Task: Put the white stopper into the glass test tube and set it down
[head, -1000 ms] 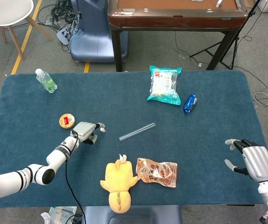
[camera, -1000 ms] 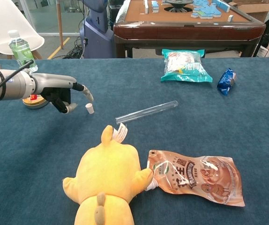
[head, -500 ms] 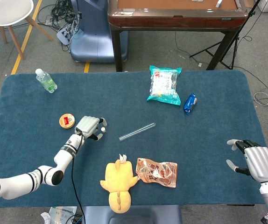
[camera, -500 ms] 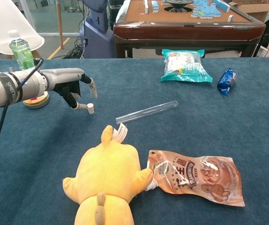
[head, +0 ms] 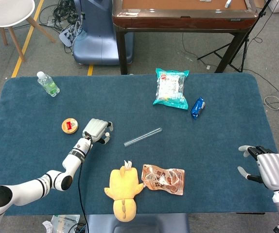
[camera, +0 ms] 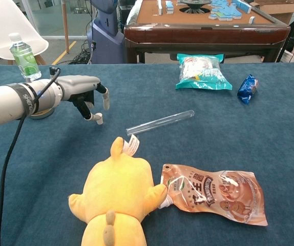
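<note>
Currently reaching for white stopper (camera: 99, 120), on cloth at fingertips of left hand (camera: 88, 95); fingers spread, nothing pinched. Glass test tube (camera: 160, 122) just beyond, untouched. Right hand (head: 268, 169) spread, idle. Next: pinch stopper, lift.

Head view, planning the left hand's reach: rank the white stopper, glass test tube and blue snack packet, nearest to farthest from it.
From the left hand:
1. White stopper, at its fingertips.
2. Glass test tube, mid-table to its right.
3. Blue snack packet, far right.
</note>
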